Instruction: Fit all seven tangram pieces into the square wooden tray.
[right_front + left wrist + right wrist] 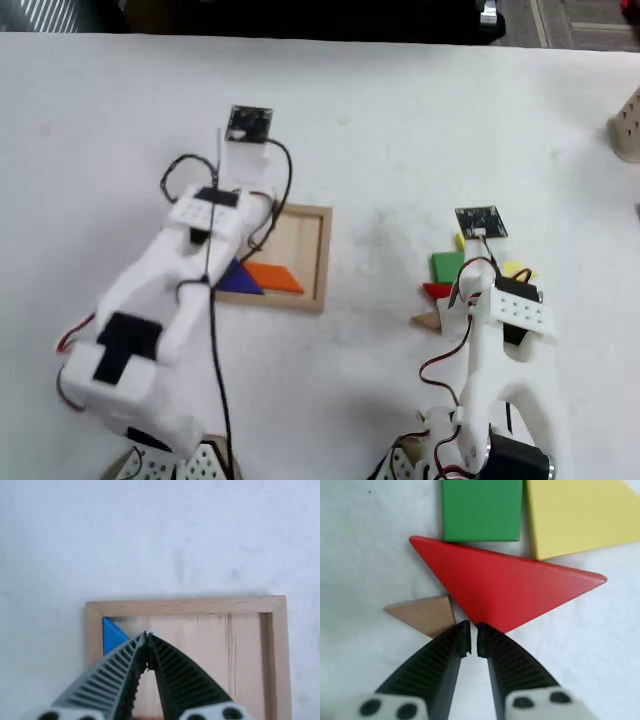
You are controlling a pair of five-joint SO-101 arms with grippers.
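Observation:
The square wooden tray (318,255) lies left of the table's middle, holding a blue triangle (238,281) and an orange parallelogram (273,277). My left gripper (147,641) hangs shut and empty over the tray floor (210,645), beside the blue triangle (112,635) in a corner. Out on the table to the right lie a green square (482,510), a yellow piece (580,515), a red triangle (505,587) and a small tan triangle (425,614). My right gripper (471,641) is shut with nothing in it, its tips just short of the red triangle's point, next to the tan one.
The loose pieces (447,266) cluster under the right arm (500,310), a short way right of the tray. A pale object (627,125) stands at the table's far right edge. White tabletop stretches between tray and pieces.

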